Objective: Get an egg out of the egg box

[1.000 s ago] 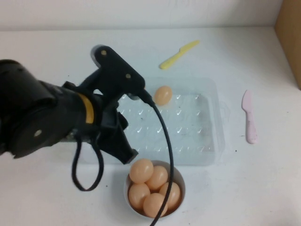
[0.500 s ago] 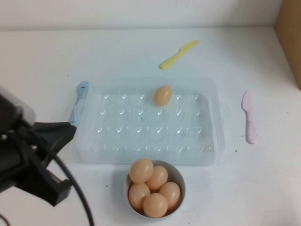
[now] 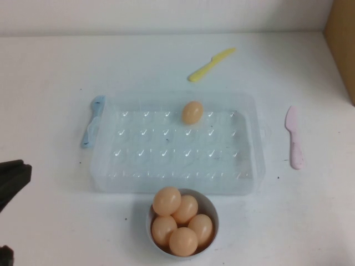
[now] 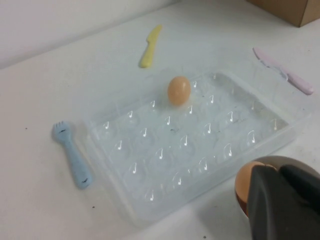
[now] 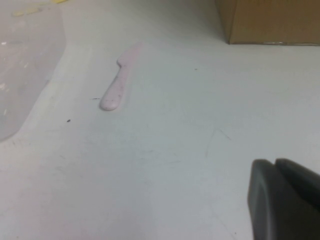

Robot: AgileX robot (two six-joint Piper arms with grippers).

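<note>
One peach-tan egg (image 3: 192, 112) sits in a far-row dimple of the clear egg box (image 3: 166, 160) at mid-table. It also shows in the left wrist view (image 4: 178, 90), inside the egg box (image 4: 200, 145). My left gripper (image 4: 278, 170) is shut and empty, back from the box on its near left side, with the bowl behind its tips. In the high view only a dark piece of it (image 3: 12, 180) shows at the left edge. My right gripper (image 5: 276, 164) is shut and empty over bare table, right of the box.
A small round bowl (image 3: 212, 209) with several eggs stands at the box's near edge. A blue fork (image 3: 93, 121) lies left of the box, a yellow knife (image 3: 211, 64) behind it, a pink knife (image 3: 294, 138) to its right. A cardboard box (image 3: 344, 44) stands far right.
My left arm has drawn back from over the box's left part to the lower left edge of the high view. The eggs and the box have not moved.
</note>
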